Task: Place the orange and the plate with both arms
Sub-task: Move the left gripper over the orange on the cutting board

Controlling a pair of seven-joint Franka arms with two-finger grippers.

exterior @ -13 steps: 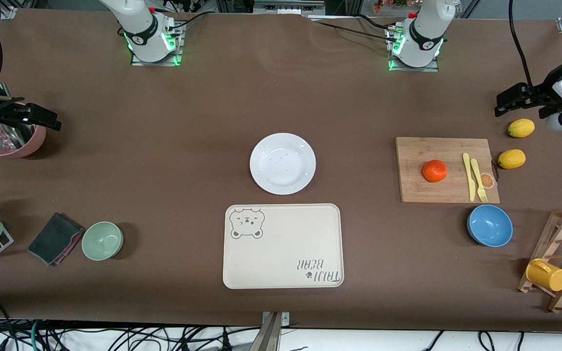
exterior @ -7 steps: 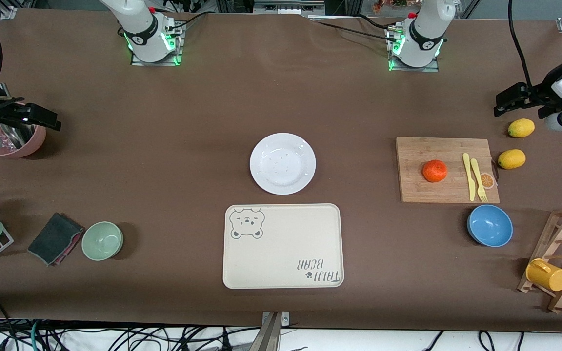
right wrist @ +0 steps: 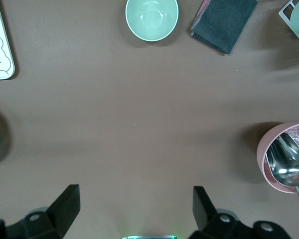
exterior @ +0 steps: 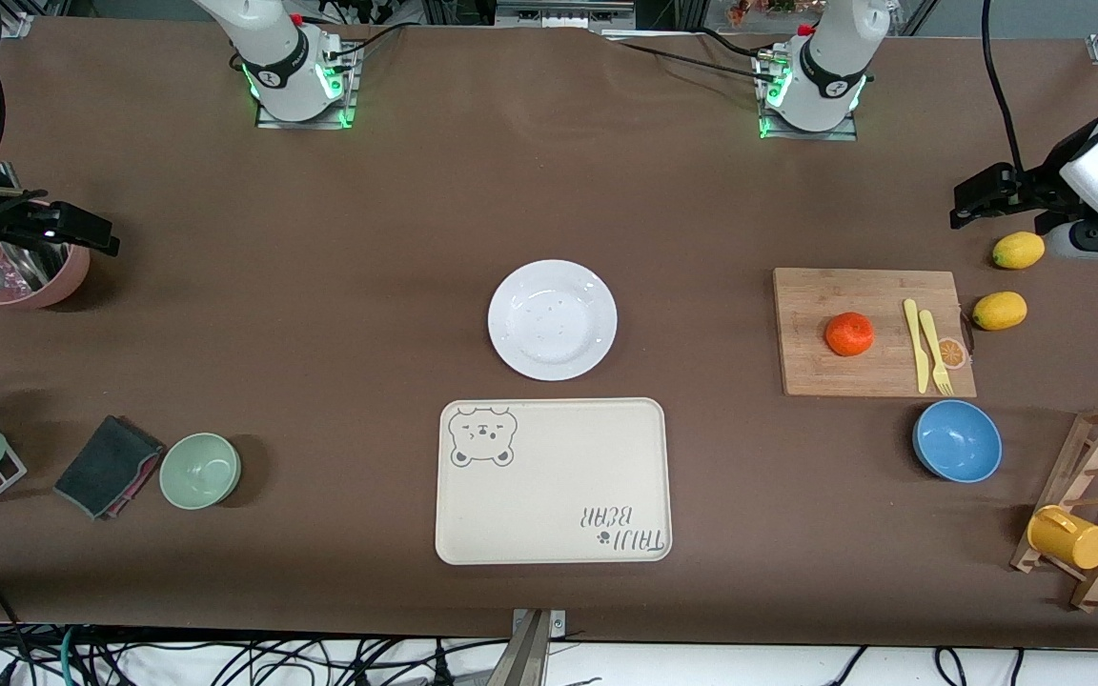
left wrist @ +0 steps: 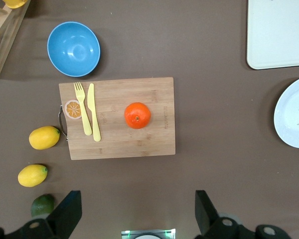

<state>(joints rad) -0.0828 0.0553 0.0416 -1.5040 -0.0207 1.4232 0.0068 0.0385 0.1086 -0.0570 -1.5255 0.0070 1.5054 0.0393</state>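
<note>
The orange [exterior: 849, 333] lies on a wooden cutting board [exterior: 868, 372] toward the left arm's end of the table; the left wrist view shows the orange [left wrist: 137, 115] too. The white plate [exterior: 552, 319] sits empty mid-table, and its edge [left wrist: 294, 112] shows in the left wrist view. My left gripper [exterior: 964, 205] hangs open over bare table beside the lemons, holding nothing, its fingers [left wrist: 70, 209] spread wide. My right gripper [exterior: 96, 233] hovers open and empty by the pink pot, over bare cloth [right wrist: 134, 196].
A cream bear-print tray [exterior: 554, 481] lies nearer the camera than the plate. On the board are a yellow knife and fork [exterior: 930, 348]. Two lemons [exterior: 999, 311], a blue bowl [exterior: 957, 440], a mug rack [exterior: 1097, 514], a green bowl [exterior: 200, 470], a dark cloth [exterior: 109, 465] and the pink pot [exterior: 30, 272] stand around.
The left arm's hand has shifted a little toward the middle of the table, away from the lemons. The right arm has not moved.
</note>
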